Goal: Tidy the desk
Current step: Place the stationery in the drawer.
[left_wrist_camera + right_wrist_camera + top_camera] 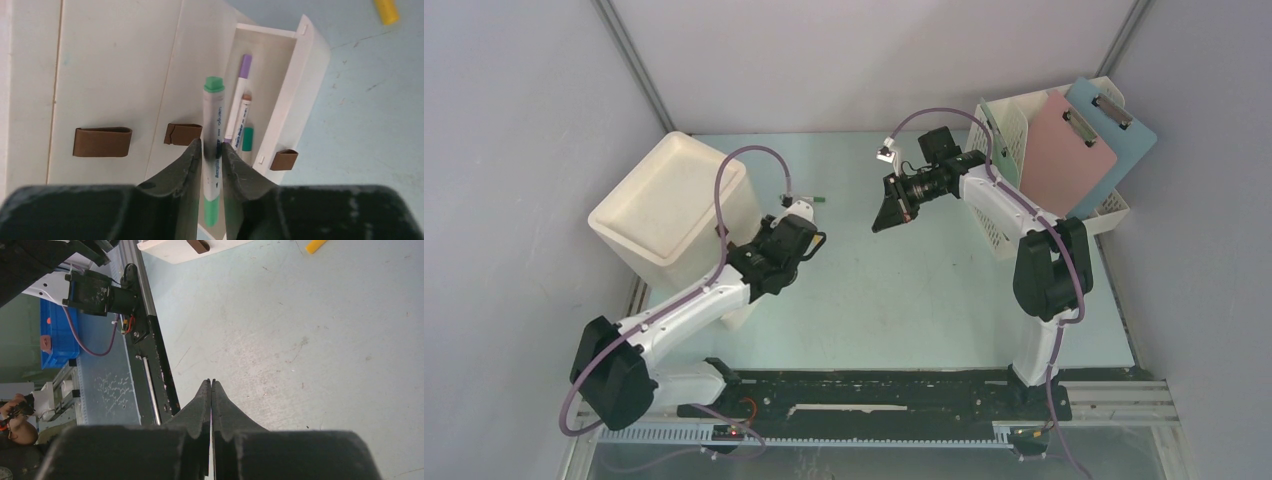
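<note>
Grey walls (514,150) stand round the green desk (904,300), which lies under both your grippers. Your left gripper (212,152) pinches a green marker (214,110), pointed at the open drawer (272,60) just ahead, likely so it can join the pens (243,112) there. Your right gripper (211,387) is closed, empty.

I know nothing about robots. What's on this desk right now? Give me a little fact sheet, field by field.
surface: pale green desk
left gripper: closed on a green marker, at the open drawer
drawer contents: other markers
right gripper: shut, empty, above the desk
back right: file rack holding a pink clipboard and a blue clipboard
loose: yellow item on the desk
</note>
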Robot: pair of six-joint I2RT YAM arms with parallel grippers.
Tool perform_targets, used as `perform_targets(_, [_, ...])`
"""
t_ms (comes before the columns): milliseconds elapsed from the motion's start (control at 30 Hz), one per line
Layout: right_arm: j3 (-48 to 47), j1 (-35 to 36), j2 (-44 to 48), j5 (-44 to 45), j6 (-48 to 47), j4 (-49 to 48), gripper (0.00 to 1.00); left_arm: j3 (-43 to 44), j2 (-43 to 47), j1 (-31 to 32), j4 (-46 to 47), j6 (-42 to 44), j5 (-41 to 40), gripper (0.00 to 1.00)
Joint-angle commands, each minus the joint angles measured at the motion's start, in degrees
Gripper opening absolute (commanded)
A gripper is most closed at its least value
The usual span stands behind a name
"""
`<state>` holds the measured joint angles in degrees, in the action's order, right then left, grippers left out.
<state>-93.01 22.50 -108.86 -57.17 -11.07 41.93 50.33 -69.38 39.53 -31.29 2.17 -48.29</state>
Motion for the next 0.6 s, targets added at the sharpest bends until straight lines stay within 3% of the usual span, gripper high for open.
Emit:
perform_targets(0, [0.20,-0.33,2.40,-1.47,-0.55,-0.89,0.02,-0.14,-1.12,0.02,0.44,2.02,-6.55,0.31])
perform_targets(167, [0.14,-0.28,2.27,-1.54,-0.61,-0.90,0.02,-0.14,-1.48,0.02,0.77,1.55,-8.48,0.53])
perform_targets(400, [0.11,-0.18,2.05,-1.26,-0.95,-0.81,0.02,0.06,0.18,0.00,1.45,-0.39,-5.17,0.66])
perform_targets(567, [0.03,0.09,1.92,-0.73,-1.30,-0.73,0.02,-2.04,4.82,-0.02,6.05,-2.61,1.18,0.90])
